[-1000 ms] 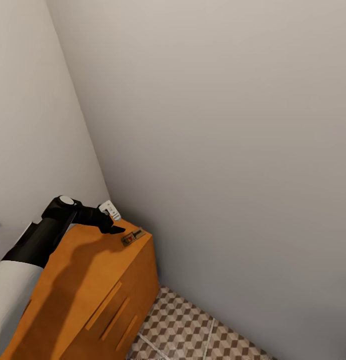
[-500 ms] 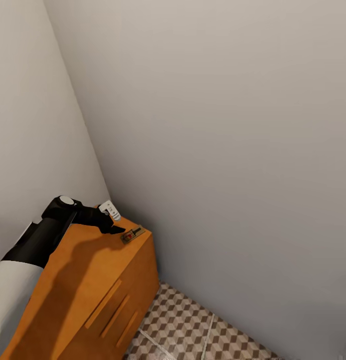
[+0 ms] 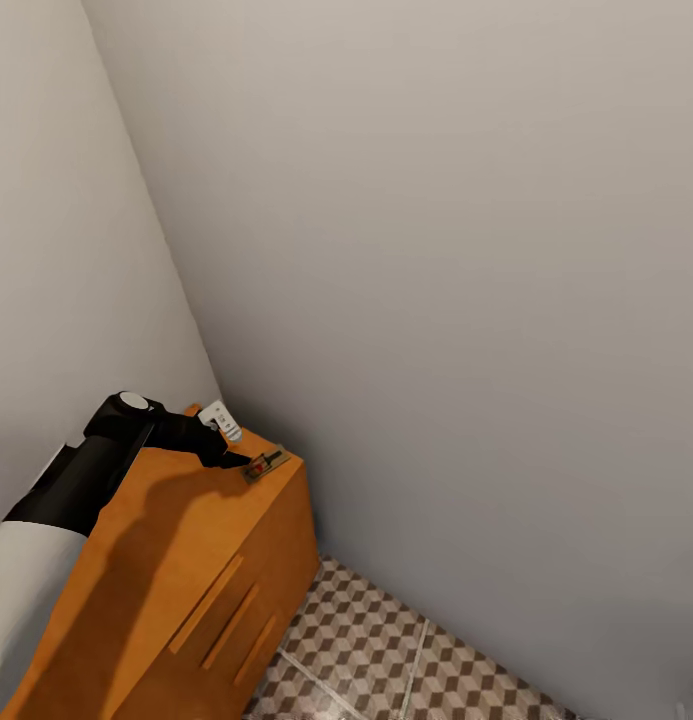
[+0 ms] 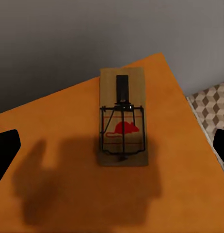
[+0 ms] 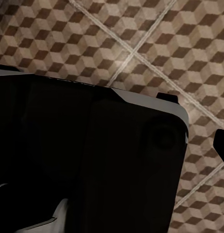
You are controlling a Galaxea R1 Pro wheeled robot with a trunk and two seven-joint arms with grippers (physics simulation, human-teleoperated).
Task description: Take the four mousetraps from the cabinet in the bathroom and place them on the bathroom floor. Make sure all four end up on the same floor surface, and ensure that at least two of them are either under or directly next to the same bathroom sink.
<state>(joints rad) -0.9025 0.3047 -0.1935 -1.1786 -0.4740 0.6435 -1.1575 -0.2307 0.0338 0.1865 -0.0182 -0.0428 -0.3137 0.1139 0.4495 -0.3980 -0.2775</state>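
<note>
Two pale grey walls [image 3: 436, 250] meet in a corner, and the orange-brown cabinet [image 3: 176, 560] stands pushed into it, its bar-handled drawers facing the cube-patterned bathroom floor [image 3: 386, 660]. The robot's black left arm reaches out over the cabinet top. Its left gripper [image 3: 236, 459] hovers just short of a mousetrap [image 3: 265, 466], jaws spread wide with nothing between them. That mousetrap lies flat near the cabinet's far corner, red mouse mark up. Down low, the right gripper [image 5: 223, 143] hangs above the tiles; I think it is open, but too little shows to tell.
</note>
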